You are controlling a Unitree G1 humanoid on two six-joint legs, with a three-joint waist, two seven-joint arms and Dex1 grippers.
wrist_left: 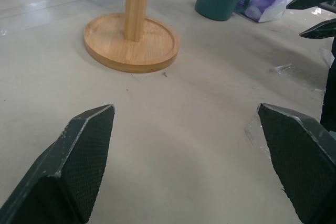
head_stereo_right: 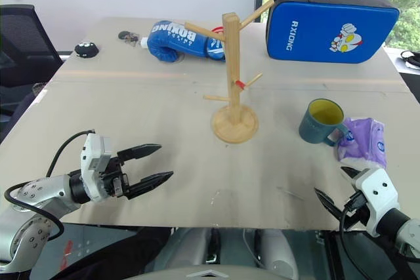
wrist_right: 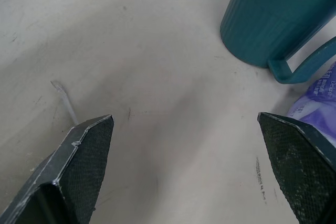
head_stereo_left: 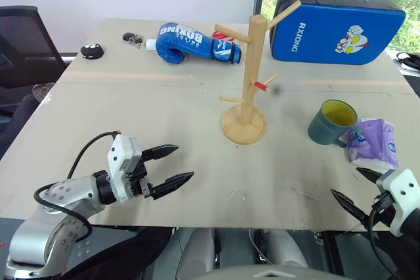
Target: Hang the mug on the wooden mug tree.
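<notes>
Still upright, mug [head_stereo_left: 333,123] sits on table [head_stereo_left: 131,116] at 3 o'clock of wooden mug tree [head_stereo_left: 249,70], handle twd tissue pack [head_stereo_left: 375,142]. Right gripper [head_stereo_left: 354,191] spread wide, empty, near mug, prob lined up for pick. Left gripper [head_stereo_left: 172,167] likewise agape, idle.

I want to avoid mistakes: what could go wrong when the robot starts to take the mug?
The mug touches a purple tissue pack on its handle side, so the open right gripper may catch the pack too. The mug tree stands free, and a bump while hanging could tip it.
</notes>
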